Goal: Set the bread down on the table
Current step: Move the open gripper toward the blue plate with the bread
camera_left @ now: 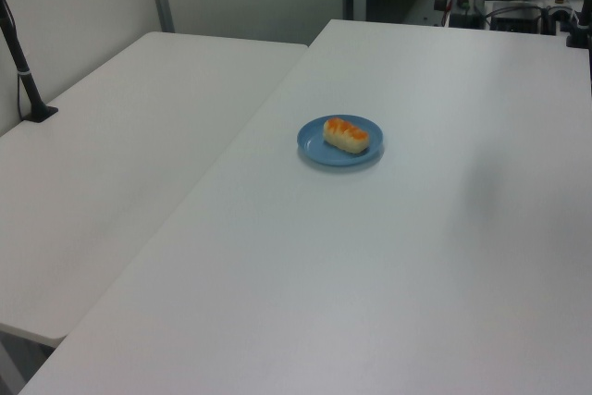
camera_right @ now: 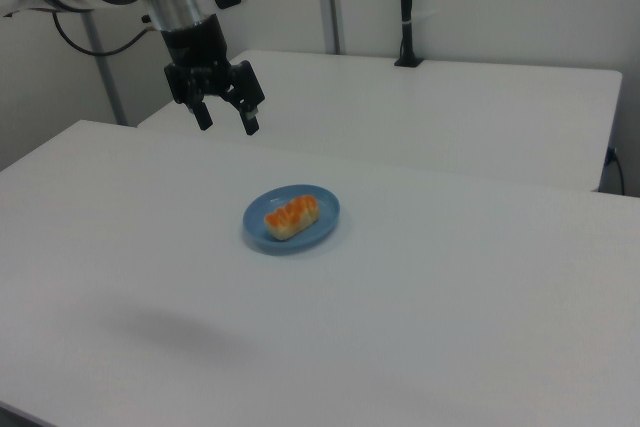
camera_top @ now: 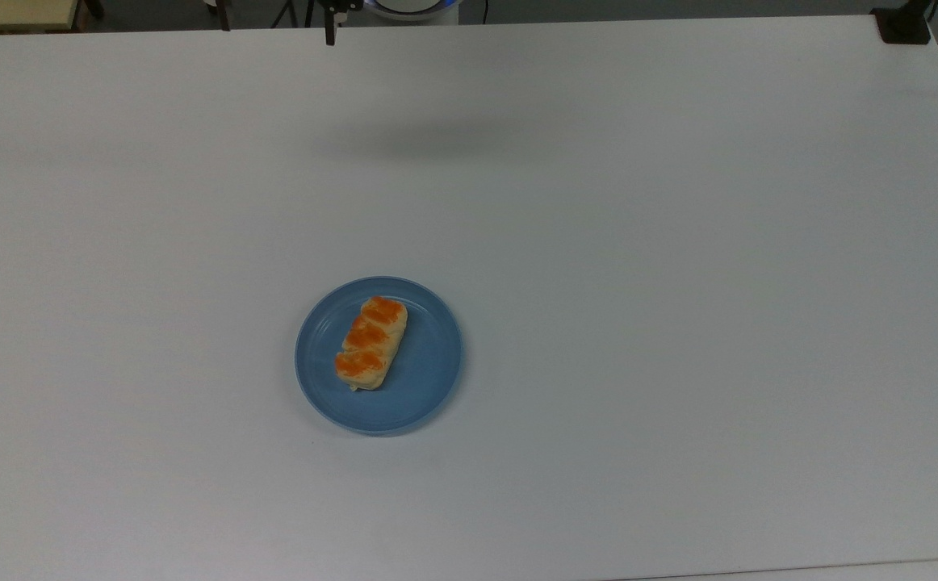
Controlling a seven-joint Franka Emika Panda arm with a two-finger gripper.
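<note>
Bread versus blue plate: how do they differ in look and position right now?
The bread is oblong, pale beige with orange glazed patches; the blue plate is round and plain blue. The bread is far smaller, spanning about half the plate. The bread lies on the plate, off-centre toward the top view's left; the plate sits on the table. Neither is touched by the open claw.
</note>
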